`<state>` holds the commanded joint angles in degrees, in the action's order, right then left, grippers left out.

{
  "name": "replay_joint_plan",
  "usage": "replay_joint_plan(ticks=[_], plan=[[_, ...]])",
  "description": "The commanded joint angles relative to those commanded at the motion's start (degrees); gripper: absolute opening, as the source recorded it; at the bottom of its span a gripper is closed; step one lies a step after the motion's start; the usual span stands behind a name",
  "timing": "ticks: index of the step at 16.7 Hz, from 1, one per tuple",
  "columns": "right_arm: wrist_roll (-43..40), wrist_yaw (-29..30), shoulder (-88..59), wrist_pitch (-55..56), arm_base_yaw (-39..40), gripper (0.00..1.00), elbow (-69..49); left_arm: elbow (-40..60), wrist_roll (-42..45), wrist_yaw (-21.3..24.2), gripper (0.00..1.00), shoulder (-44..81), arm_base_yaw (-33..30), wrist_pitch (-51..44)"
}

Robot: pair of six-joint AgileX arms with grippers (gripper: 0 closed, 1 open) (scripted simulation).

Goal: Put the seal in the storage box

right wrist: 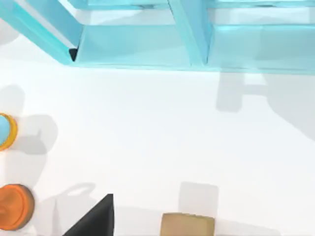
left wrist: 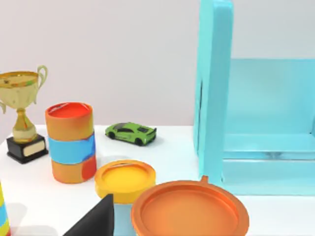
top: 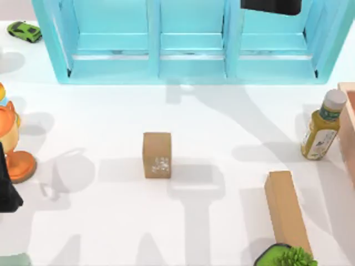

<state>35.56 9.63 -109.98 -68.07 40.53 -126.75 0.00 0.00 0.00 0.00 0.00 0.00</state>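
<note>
The seal [top: 157, 154] is a small tan-brown block with a whitish speckled mark, standing alone in the middle of the white table. Its top edge also shows in the right wrist view [right wrist: 187, 225]. The storage box [top: 188, 66] is a wide turquoise box with three compartments along the far edge; its wall [left wrist: 214, 98] and floor [right wrist: 133, 46] show in the wrist views. My left gripper [top: 6, 191] is a dark shape at the table's left edge, far from the seal. My right gripper [top: 270, 5] hangs over the table in front of the box.
A green toy car [top: 24, 31] sits at the far left. A yellow bottle [top: 321, 127] and an orange-brown box edge [top: 349, 127] stand at the right. A long wooden block [top: 287, 210] and a green plant [top: 288, 256] lie front right. Orange containers [top: 19, 163] crowd the left edge.
</note>
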Motion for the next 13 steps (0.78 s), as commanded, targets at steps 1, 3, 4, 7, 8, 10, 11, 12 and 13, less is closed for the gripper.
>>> replay_joint_plan(ticks=[1,3,4,7,8,10,11,12,13], plan=[[1.31,-0.20,-4.01,-2.61,1.00,1.00,-3.67,0.00,0.00,0.00,1.00,0.00,0.00,0.00],[3.77,-0.70,-11.55,-7.53,2.77,1.00,-10.36,0.00,0.00,0.00,1.00,0.00,0.00,0.00],[4.91,-1.01,-15.00,-9.81,3.51,1.00,-13.30,0.00,0.00,0.00,1.00,0.00,0.00,0.00],[7.96,-2.08,-24.26,-15.97,5.25,1.00,-20.82,0.00,0.00,0.00,1.00,0.00,0.00,0.00],[8.86,-2.48,-26.96,-17.80,5.68,1.00,-22.89,0.00,0.00,0.00,1.00,0.00,0.00,0.00],[10.48,-3.30,-31.79,-21.11,6.34,1.00,-26.45,0.00,0.00,0.00,1.00,0.00,0.00,0.00],[11.14,-3.70,-33.77,-22.48,6.54,1.00,-27.83,0.00,0.00,0.00,1.00,0.00,0.00,0.00],[11.75,-4.08,-35.58,-23.73,6.71,1.00,-29.07,0.00,0.00,0.00,1.00,0.00,0.00,0.00],[12.27,-4.42,-37.11,-24.81,6.83,1.00,-30.11,0.00,0.00,0.00,1.00,0.00,0.00,0.00]])
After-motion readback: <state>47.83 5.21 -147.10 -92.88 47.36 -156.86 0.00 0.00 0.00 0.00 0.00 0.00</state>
